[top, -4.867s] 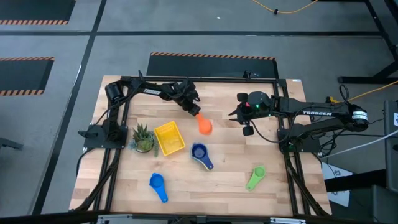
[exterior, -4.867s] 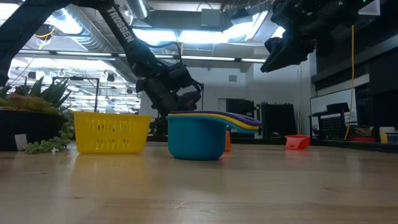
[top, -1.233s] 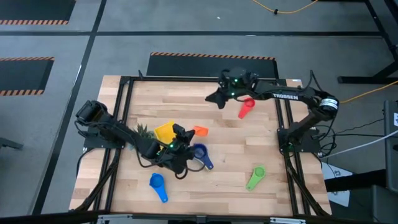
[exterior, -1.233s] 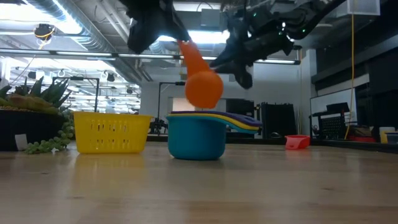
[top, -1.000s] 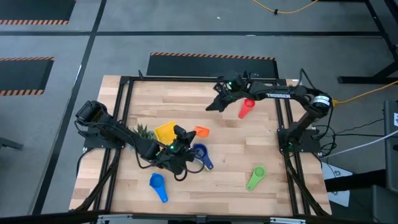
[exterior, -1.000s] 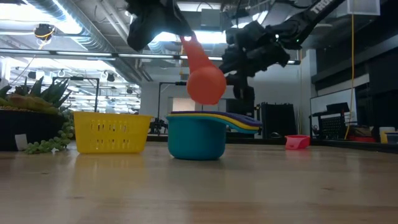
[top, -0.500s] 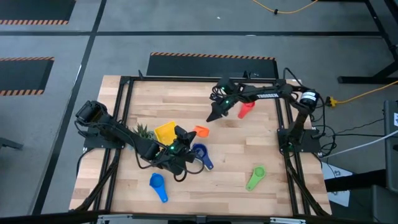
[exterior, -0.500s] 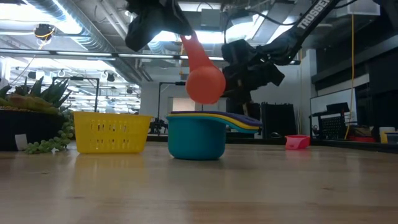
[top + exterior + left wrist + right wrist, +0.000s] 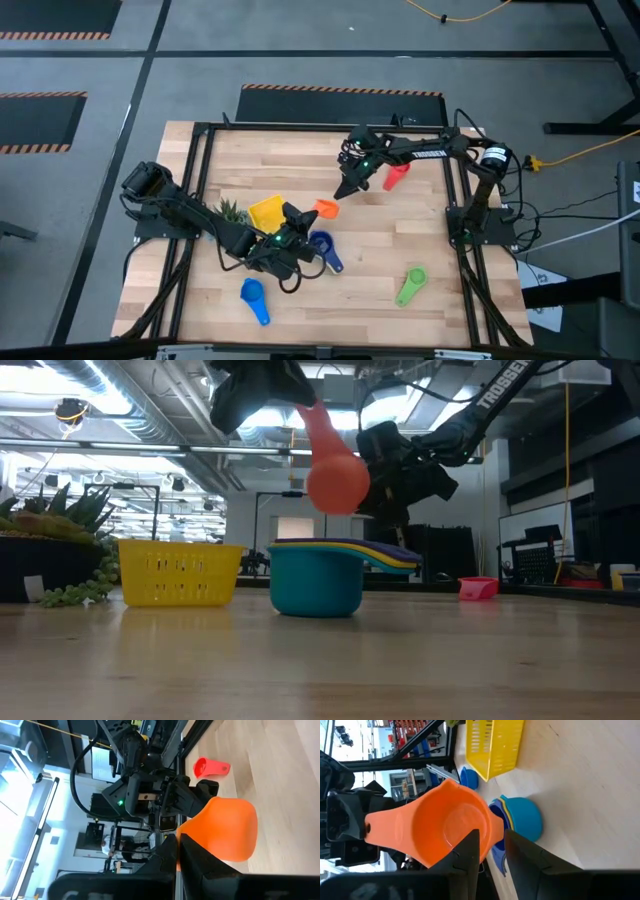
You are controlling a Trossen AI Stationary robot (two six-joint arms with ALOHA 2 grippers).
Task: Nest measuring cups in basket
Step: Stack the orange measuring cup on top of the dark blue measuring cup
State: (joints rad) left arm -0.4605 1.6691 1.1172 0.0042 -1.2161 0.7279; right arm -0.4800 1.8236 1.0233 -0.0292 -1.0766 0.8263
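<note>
Pincer, left [image 9: 306, 213]: closed on the flat handle of the orange measuring cup [image 9: 326, 207]. You have the cup in the air, clear of the tabletop [image 9: 350, 305], with its bowl hanging above the stack of nested measuring cups [image 9: 317, 578] in the low view.

Pincer, right [image 9: 341, 191]: fingers parted. It has reached in from the far right side to the orange cup's bowl. Its wrist view shows the bowl's rim at the gap between the two fingers [image 9: 470, 854]; whether they touch the rim cannot be told.

Orange measuring cup, further: the left wrist view shows the rounded underside of the bowl, with the right arm's pincer just beyond it.

Stack of nested measuring cups: upright on the tabletop, just beside the basket [image 9: 266, 211] on its right-arm side and not in it. A light blue cup is outermost, with yellow and dark blue layers showing at the rim and handles.

Basket: yellow, square, low slotted walls, standing on the tabletop between the stack and the small spiky plant [image 9: 228, 209].

Red measuring cup [image 9: 396, 175]: lying on the tabletop at the far right, near the right arm.

Green measuring cup [image 9: 412, 282]: on the tabletop near the front right, well apart from the basket.

Light blue measuring cup [image 9: 254, 296]: alone near the front edge, on the left arm's side.
</note>
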